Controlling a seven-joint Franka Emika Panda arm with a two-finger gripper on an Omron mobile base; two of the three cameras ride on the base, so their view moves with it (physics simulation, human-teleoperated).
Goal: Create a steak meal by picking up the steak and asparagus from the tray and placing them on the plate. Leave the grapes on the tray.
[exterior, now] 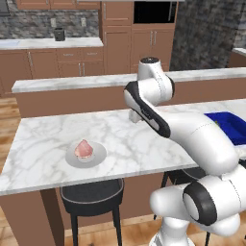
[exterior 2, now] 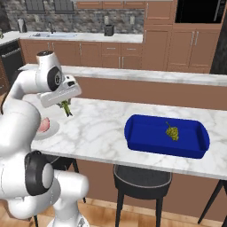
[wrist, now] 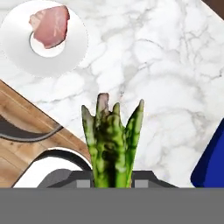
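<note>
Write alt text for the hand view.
The gripper holds a green asparagus bundle upright above a white marble counter. At upper left, the pink steak lies on the round grey plate; a blue tray corner shows at right.

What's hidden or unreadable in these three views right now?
- Gripper fingertips: hand view, covered by the asparagus they hold.
- Plate: right base view, mostly behind the arm; steak is a sliver.
- Tray: left base view, cut by the right edge and the arm.
- Grapes: left base view, out of sight.
</note>
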